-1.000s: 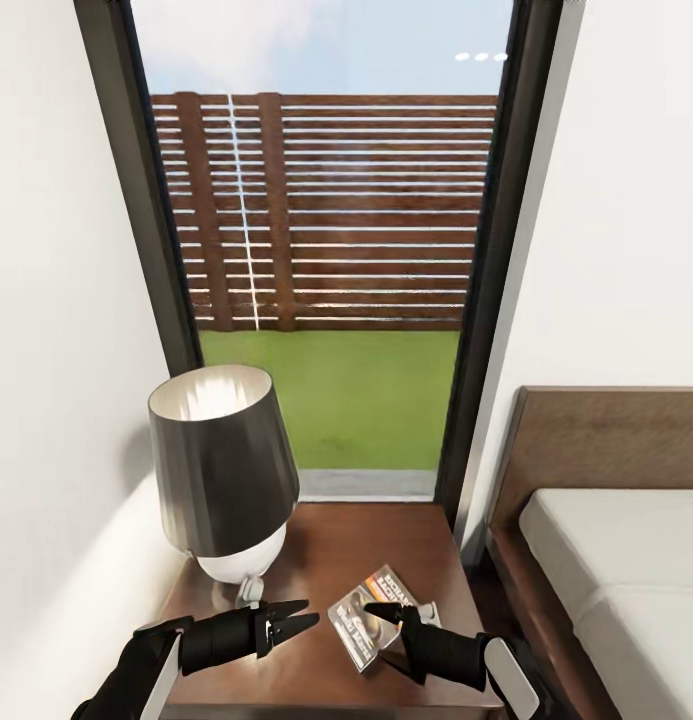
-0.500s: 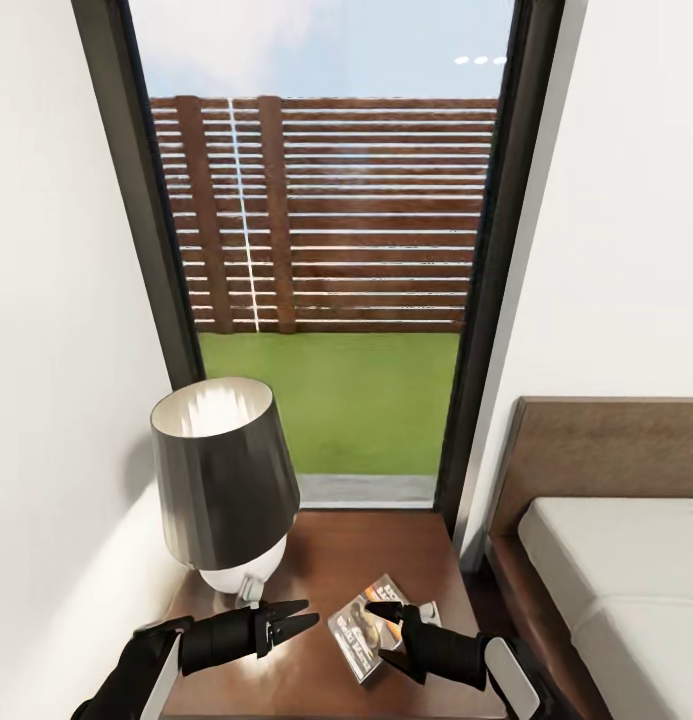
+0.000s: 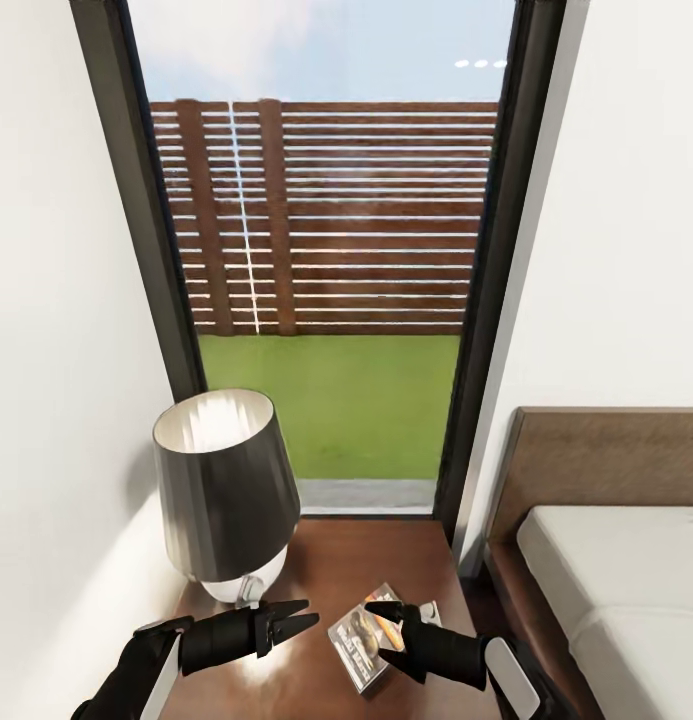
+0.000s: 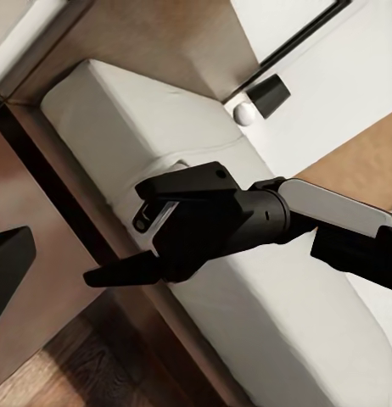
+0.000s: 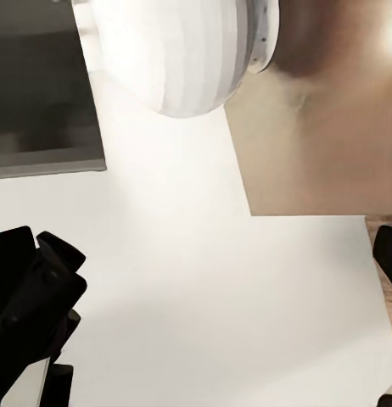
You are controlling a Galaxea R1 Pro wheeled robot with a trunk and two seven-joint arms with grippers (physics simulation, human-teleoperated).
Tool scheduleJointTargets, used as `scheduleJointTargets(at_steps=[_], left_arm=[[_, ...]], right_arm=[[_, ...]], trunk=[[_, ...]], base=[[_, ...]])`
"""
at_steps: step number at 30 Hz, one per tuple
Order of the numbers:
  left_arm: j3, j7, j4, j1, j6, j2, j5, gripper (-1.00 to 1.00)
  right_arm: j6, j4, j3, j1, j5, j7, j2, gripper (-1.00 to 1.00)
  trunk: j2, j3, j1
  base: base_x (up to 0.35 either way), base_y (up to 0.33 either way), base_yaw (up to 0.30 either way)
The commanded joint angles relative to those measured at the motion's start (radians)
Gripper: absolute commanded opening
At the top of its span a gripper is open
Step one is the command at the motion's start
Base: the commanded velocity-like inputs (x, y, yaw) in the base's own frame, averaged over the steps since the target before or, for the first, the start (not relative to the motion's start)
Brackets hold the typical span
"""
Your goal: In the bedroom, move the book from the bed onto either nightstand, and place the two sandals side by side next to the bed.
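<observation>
The book [image 3: 361, 640] lies flat on the dark-brown nightstand [image 3: 386, 560], near its front right part, cover up. My right gripper [image 3: 380, 628] hovers just over the book's right edge and is open, with nothing between its fingers. In the left wrist view the right gripper [image 4: 132, 254] stands out against the grey mattress of the bed [image 4: 281, 331]. My left gripper [image 3: 304, 614] is open and empty, a hand's width left of the book. The bed [image 3: 626, 560] is to the right. The sandals are out of view.
A lamp [image 3: 224, 490] with a dark shade and white base stands on the nightstand's back left, close to my left arm. White walls flank a tall black-framed window [image 3: 496, 300]. The headboard [image 3: 606, 450] rises beside the nightstand.
The whole picture has slid down slightly, so the camera moved. The book stays in its place on the nightstand and both grippers keep their pose.
</observation>
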State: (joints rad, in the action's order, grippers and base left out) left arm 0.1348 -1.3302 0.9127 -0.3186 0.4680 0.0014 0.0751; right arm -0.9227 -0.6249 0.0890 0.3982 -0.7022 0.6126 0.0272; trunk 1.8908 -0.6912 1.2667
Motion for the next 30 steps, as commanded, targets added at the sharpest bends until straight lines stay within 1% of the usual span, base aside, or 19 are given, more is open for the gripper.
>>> scheduleJointTargets(at_steps=[1, 30], left_arm=[[0.0, -0.003, 0.0, 0.0, 0.011, 0.0, 0.003, 1.0], [0.0, 0.002, 0.0, 0.0, 0.009, 0.0, 0.001, 1.0]], right_arm=[[-0.005, 0.0, 0.006, 0.001, 0.006, 0.004, 0.001, 1.0], [-0.004, 0.002, 0.005, 0.001, 0.007, 0.003, 0.001, 1.0]], trunk=[[-0.007, 0.002, -0.004], [-0.21, 0.093, -0.115]], base=[[0.0, 0.0, 0.0], [0.0, 0.0, 0.0]])
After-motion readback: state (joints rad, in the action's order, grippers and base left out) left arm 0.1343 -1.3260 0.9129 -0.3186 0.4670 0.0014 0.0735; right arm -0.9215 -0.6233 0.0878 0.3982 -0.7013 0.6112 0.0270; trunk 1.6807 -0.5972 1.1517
